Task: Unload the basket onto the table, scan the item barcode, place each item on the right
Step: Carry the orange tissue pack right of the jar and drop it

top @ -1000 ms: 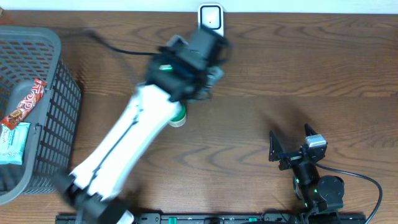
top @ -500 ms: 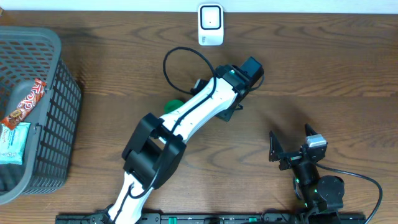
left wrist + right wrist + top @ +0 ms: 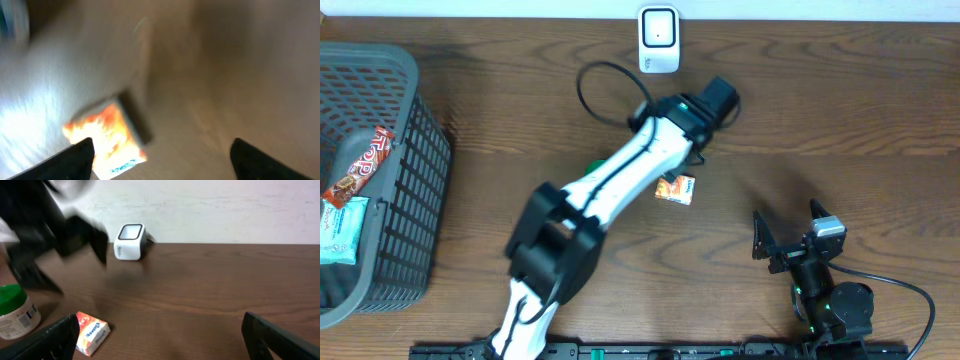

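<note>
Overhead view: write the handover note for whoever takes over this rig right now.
Left gripper: jaws open over the box, not holding it.
Right gripper: jaws open, empty, at the table's near edge.
Box lies on the table in front of the scanner, apart from it; a jar stands nearby.
Snacks lie in the basket.
Done: box out on the table; whether it was scanned cannot be told.
Left: probably the basket's snacks.

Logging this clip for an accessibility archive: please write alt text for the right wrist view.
A small orange box lies on a brown wooden table, beside a green-lidded jar at the left edge. Behind, a white scanner stands by the wall; a blurred dark arm fills the upper left.
</note>
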Robot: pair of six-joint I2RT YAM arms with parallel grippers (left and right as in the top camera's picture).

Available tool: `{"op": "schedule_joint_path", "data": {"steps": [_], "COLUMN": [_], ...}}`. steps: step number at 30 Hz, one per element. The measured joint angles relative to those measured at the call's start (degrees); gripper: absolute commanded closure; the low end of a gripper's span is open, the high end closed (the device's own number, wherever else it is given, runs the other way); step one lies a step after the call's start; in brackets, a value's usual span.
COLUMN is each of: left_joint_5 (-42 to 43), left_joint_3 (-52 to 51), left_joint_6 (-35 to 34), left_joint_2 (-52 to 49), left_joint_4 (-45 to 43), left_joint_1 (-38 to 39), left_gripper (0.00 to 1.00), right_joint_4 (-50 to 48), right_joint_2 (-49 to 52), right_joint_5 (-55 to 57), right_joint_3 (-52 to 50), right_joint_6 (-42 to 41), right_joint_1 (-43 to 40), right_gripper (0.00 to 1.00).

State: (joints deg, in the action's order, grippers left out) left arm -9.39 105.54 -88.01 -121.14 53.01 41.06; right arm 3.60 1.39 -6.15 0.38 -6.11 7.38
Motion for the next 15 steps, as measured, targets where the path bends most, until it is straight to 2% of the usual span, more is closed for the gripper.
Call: {"op": "schedule_joint_path", "data": {"steps": [4,7,11,14,15], "left_joint_5": [-7.6,-13.4,-15.8,-13.1,-12.4], "left_joint_3": [4.3,8.2,10.2,10.1,10.1], "left_joint_6": [23.8,36.3,43.1,44.7,44.7], "left_joint_2": [12.5,25.1,37.6,40.6,40.4], "left_joint_4": [-0.6,4.4,11.6,18.4,19.5], "left_joint_1": [-4.3,-12.4,-32.7,-52.2,-55.3], "left_gripper": [0.03,0.02,0.02,0.02,0.02], "right_joint_4": [0.0,0.0,0.0,0.0,0.0], "right_joint_2": [0.0,0.0,0.0,0.0,0.0], "right_joint_5": [0.0,0.0,0.0,0.0,0.0], "right_joint_3": [0.0,0.0,0.0,0.0,0.0], "right_joint_6": [0.0,0.0,0.0,0.0,0.0], "right_joint_1": [0.0,0.0,0.0,0.0,0.0], "right_gripper": [0.01,0.01,0.01,0.01,0.01]}}
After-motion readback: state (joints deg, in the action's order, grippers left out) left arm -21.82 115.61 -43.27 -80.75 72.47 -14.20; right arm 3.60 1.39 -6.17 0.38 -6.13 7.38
